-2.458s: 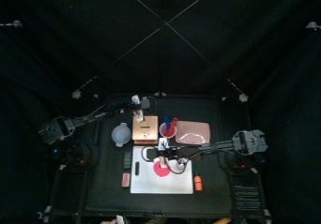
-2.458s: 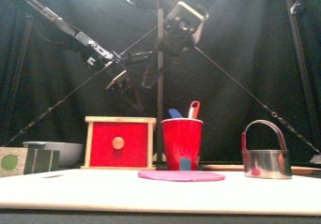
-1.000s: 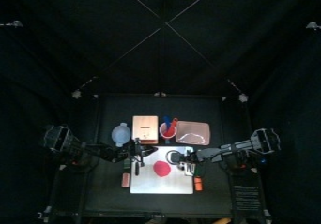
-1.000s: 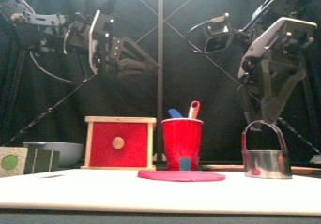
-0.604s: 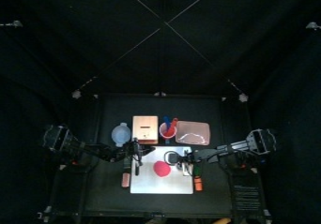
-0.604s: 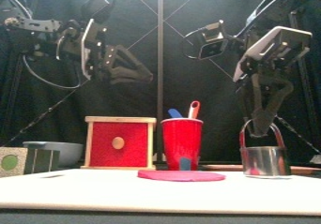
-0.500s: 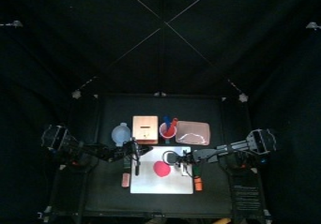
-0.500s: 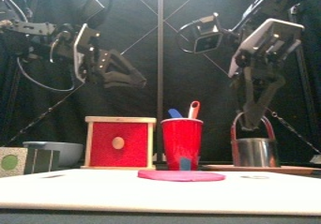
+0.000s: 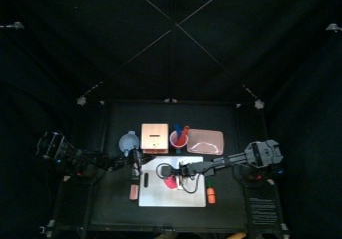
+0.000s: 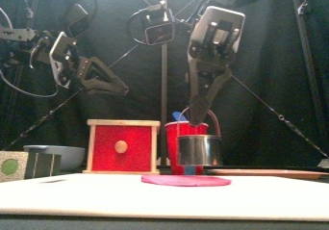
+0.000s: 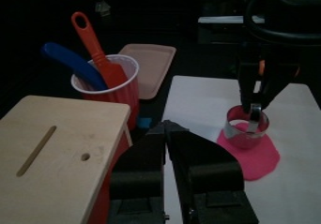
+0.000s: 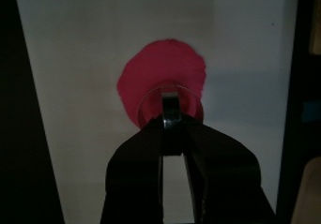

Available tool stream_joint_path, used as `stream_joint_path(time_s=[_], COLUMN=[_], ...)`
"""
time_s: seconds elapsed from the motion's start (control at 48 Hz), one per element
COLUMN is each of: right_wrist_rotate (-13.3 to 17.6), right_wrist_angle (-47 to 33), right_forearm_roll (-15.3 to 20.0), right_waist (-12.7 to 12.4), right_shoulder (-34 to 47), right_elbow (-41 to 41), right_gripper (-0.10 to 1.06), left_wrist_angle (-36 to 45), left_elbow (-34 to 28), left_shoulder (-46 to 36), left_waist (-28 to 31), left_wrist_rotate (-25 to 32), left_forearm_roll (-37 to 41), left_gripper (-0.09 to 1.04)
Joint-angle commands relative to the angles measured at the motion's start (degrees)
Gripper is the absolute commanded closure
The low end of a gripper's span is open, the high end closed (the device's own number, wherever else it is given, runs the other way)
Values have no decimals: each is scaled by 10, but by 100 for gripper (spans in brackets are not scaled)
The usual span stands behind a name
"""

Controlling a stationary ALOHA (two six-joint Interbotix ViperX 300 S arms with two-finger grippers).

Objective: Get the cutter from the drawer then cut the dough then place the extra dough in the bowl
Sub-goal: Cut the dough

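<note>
My right gripper (image 10: 199, 115) is shut on the wire handle of the round metal cutter (image 10: 195, 150). The cutter hangs just above the flat pink dough (image 10: 187, 180). In the top view the dough (image 9: 178, 180) lies on the white cutting board (image 9: 187, 196), with the right gripper (image 9: 166, 170) reaching past its middle. The left wrist view shows the cutter (image 11: 247, 126) over the dough (image 11: 251, 155). My left gripper (image 10: 100, 74) hangs high at the left with its jaws together and holding nothing. The right wrist view shows the dough (image 12: 160, 78) beneath my jaws.
The wooden box (image 10: 123, 147) with its red drawer front stands behind the board at the left. Beside it is the red cup (image 11: 113, 81) with two toy knives. The blue-grey bowl (image 9: 127, 141) sits left of the box, the pink tray (image 9: 207, 140) at the back right.
My right gripper picked the cutter up from the board's right side, carried it left and lowered it over the dough. The left arm drew back to the left.
</note>
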Motion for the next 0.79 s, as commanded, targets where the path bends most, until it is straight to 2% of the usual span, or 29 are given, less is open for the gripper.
stream_joint_path(time_s=[0.021, 0.792], right_wrist_rotate=[0, 6], right_wrist_angle=[4, -5], right_forearm_roll=[2, 4], right_waist=[0, -1], right_shoulder=[-5, 19], right_elbow=[-25, -6], right_gripper=[51, 49], left_wrist_angle=[-5, -5], left_elbow=[-1, 3], left_shoulder=[-7, -7], left_waist=[2, 2], left_wrist_rotate=[0, 0], left_forearm_roll=[1, -12], left_gripper=[52, 52])
